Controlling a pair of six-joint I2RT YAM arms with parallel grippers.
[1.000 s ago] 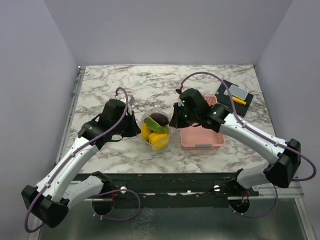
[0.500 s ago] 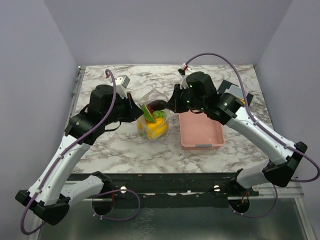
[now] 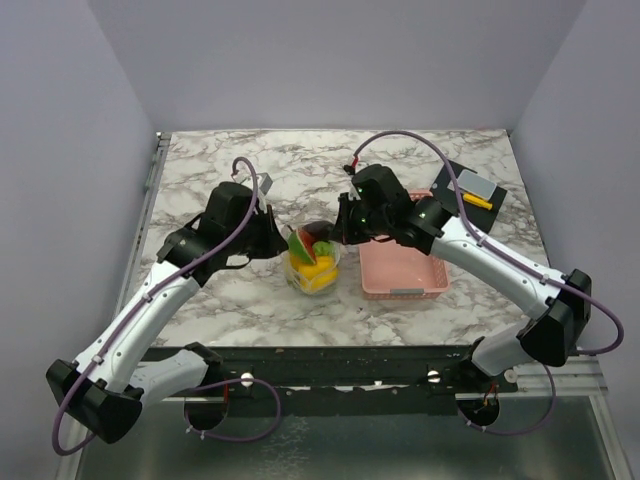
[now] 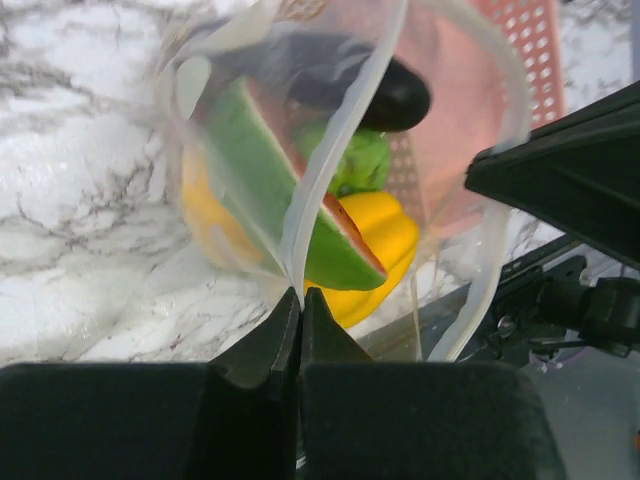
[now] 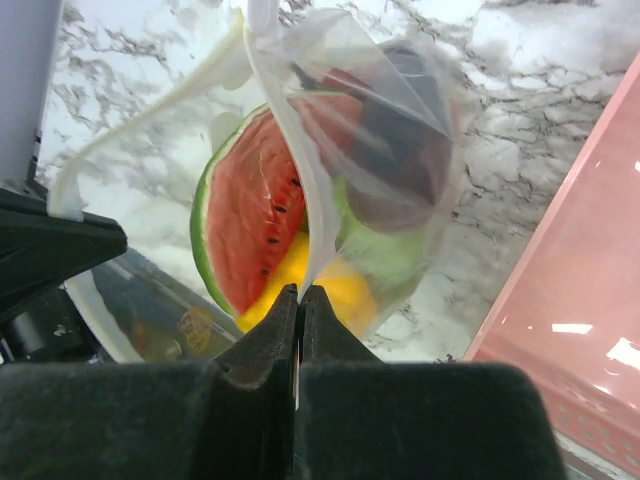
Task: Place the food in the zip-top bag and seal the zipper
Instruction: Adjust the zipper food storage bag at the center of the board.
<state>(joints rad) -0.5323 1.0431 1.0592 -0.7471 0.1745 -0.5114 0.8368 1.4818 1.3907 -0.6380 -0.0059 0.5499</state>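
Your marble tabletop (image 3: 215, 170) carries everything. Both arms reach in from its near edge and meet around its middle.

The left gripper (image 4: 300, 300) has its jaws pinched fully together on the rim of the zip-top bag (image 3: 313, 262). The right gripper (image 5: 298, 295) is clamped the same way on the rim from the opposite side. The bag hangs stretched between your two tools.

The pink basket (image 3: 405, 278) sits toward the right edge, just beside the bag. You cannot tell from these views whether the bag's bottom touches the tabletop.

The black mat (image 3: 452, 190) lies in the far right corner, well apart from the bag.

The food is inside the bag:
- a watermelon slice (image 5: 245, 215) stands on edge;
- a yellow piece (image 4: 385, 235) lies under it;
- a green piece (image 4: 360, 160) is behind it;
- a dark purple piece (image 4: 395, 95) is on top.

The zipper (image 4: 340, 140) runs as a pale strip from each pinch. Its two sides bow wide apart, so the mouth gapes unsealed.

On the mat you have a small grey item (image 3: 473, 185) and a yellow one (image 3: 479, 201).
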